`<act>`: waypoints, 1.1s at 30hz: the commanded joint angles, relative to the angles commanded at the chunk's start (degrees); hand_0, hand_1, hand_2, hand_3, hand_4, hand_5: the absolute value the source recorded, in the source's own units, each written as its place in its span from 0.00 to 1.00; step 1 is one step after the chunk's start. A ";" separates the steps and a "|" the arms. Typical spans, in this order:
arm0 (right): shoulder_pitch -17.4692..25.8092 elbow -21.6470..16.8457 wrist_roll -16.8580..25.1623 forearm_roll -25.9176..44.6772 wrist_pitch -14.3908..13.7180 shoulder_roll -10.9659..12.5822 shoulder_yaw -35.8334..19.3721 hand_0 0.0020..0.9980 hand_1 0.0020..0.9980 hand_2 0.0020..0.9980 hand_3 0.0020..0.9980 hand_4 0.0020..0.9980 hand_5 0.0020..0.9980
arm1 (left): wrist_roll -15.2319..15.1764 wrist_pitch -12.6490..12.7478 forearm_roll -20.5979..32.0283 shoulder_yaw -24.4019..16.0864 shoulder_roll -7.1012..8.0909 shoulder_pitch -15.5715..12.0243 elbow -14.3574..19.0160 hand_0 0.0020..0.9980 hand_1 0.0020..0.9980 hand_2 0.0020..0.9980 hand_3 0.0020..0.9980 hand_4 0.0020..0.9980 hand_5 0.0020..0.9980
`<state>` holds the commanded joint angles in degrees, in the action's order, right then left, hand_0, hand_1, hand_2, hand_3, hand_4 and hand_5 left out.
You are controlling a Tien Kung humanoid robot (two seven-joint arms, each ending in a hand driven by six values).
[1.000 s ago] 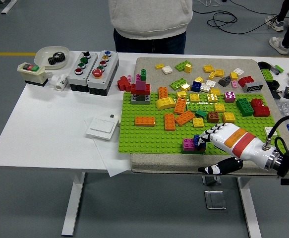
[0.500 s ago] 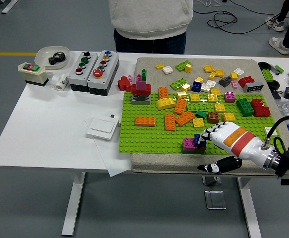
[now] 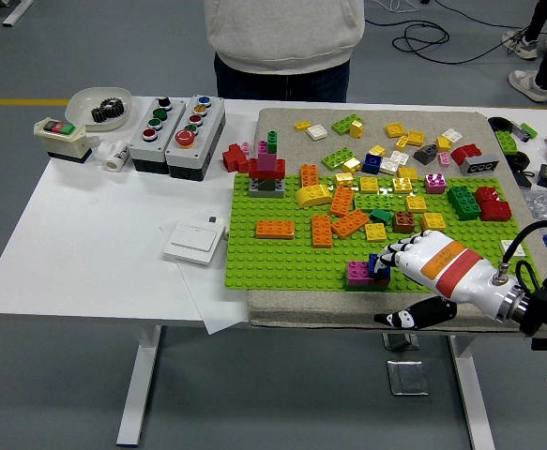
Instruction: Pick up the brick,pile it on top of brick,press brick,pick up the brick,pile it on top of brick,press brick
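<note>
The white counter carries a grey mat and, on it, the green baseplate, which fills the middle. A person stands at twelve o'clock, hands out of sight. At ten o'clock lie two button boxes, a bowl with a gear and a small switch; a white switch plate sits at the baseplate's nine o'clock edge.

The right robot hand reaches in from four o'clock, its fingers curled down over a small blue brick. That brick sits against the three o'clock end of the pink brick, near the baseplate's six o'clock edge, its shape square. The hand appears clamped on or pressing the blue brick; which of the two I cannot tell. The left arm is out of sight.

Orange bricks lie at eleven o'clock from the hand, well apart. A red-and-pink tower stands further off. Nothing blocks a straight downward press.
</note>
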<state>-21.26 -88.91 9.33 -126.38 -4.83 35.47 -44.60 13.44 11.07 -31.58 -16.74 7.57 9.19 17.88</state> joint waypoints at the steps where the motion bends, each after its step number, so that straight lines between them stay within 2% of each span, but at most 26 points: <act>1: 0.03 -0.07 -0.07 -0.13 0.02 0.00 -0.03 0.41 0.54 0.65 0.58 0.89 0.64 | 0.01 0.00 -0.02 -0.01 0.00 0.00 0.00 0.70 0.73 0.76 0.62 0.72 0.69; 18: -0.47 1.34 0.67 -0.06 -0.13 -0.15 0.36 0.41 0.55 0.65 0.58 0.89 0.63 | -0.30 0.14 0.76 0.43 0.01 0.30 0.01 0.70 0.73 0.76 0.62 0.72 0.69; 33: -0.97 1.77 1.12 0.12 0.11 0.18 0.80 0.49 0.58 0.66 0.58 0.90 0.62 | -0.27 0.15 0.72 0.40 0.00 0.37 0.01 0.70 0.73 0.76 0.62 0.72 0.69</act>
<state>-22.22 -87.13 10.46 -126.26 -4.72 35.65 -43.80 13.18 11.22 -30.85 -16.34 7.57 9.55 17.90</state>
